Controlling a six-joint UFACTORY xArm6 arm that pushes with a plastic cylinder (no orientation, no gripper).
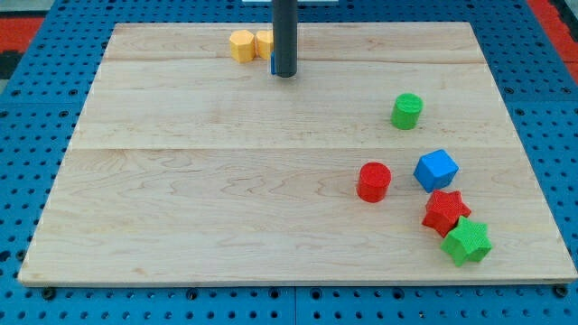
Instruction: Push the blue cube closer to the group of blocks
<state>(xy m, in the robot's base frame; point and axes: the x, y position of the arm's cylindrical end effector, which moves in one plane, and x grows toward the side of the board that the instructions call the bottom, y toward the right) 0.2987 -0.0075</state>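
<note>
A blue cube [436, 170] lies at the board's right, beside a red cylinder [373, 181] on its left and a red star [445, 212] just below it. A green star [467, 241] touches the red star's lower right. A green cylinder [406, 111] stands apart above the cube. My tip [284, 75] rests near the view's top centre, far up and to the left of the blue cube. A sliver of another blue block [272, 62] shows at the rod's left edge, mostly hidden behind the rod.
Two yellow blocks [241, 45] [264, 42] sit side by side at the top edge, just left of the rod. The wooden board [226, 199] lies on a blue perforated table [27, 108].
</note>
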